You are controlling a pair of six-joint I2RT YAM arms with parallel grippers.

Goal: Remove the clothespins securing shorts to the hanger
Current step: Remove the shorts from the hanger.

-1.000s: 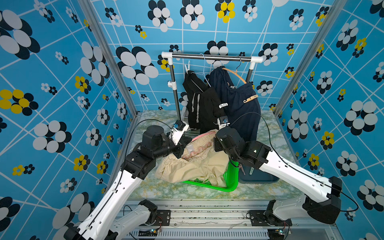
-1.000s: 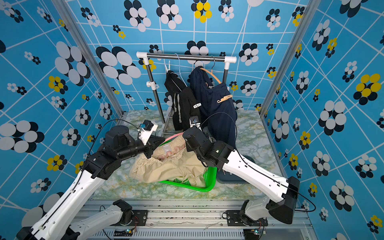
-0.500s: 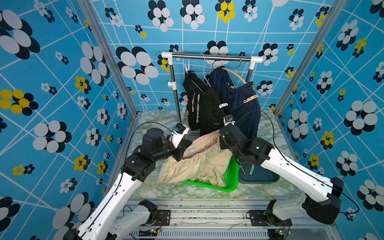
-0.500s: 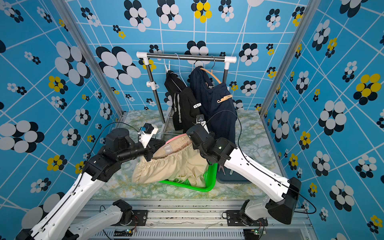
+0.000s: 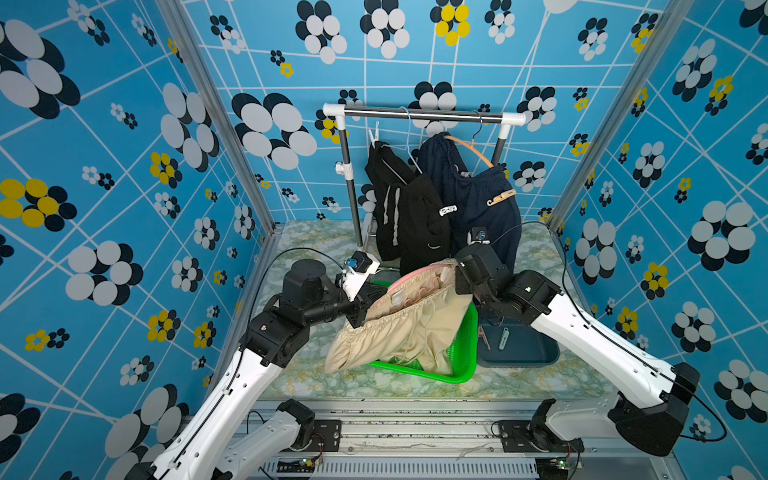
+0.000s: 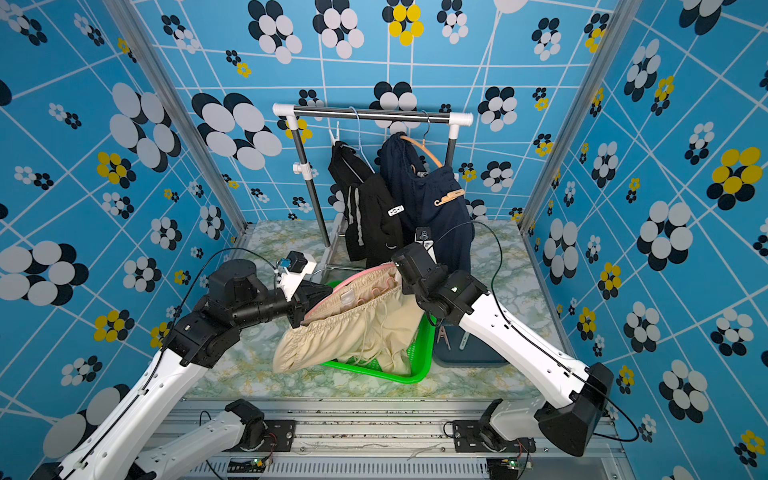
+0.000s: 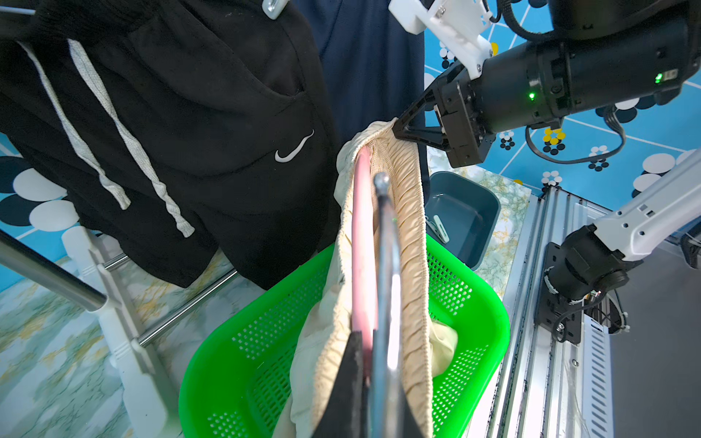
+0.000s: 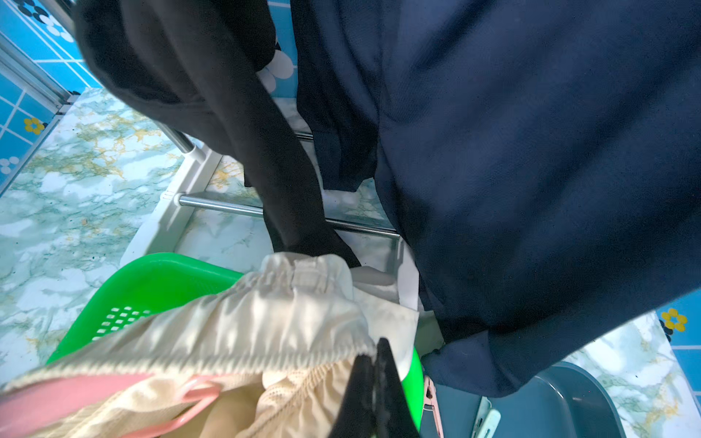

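Note:
Beige shorts (image 5: 411,328) hang on a pink hanger (image 7: 362,242) above the green basket (image 5: 461,370). My left gripper (image 7: 375,341) is shut on the hanger at its metal hook, at the shorts' left end (image 5: 363,309). My right gripper (image 8: 375,350) is shut on the beige waistband at the far right end (image 5: 457,274). A white label (image 5: 397,296) sits inside that waistband. Black shorts (image 5: 411,224) with a white clothespin (image 5: 448,210) and navy shorts (image 5: 478,208) with a tan clothespin (image 5: 503,197) hang on the rack behind.
A grey-blue bin (image 5: 532,353) to the right of the basket holds loose clothespins (image 8: 489,421). The rack's rail (image 5: 419,114) and base bars (image 8: 246,210) stand just behind both grippers. The hanging black and navy shorts crowd the right wrist.
The beige shorts shifted right over the basket. My right gripper closed on the waistband and moved right with it; the left gripper, shut throughout, barely moved.

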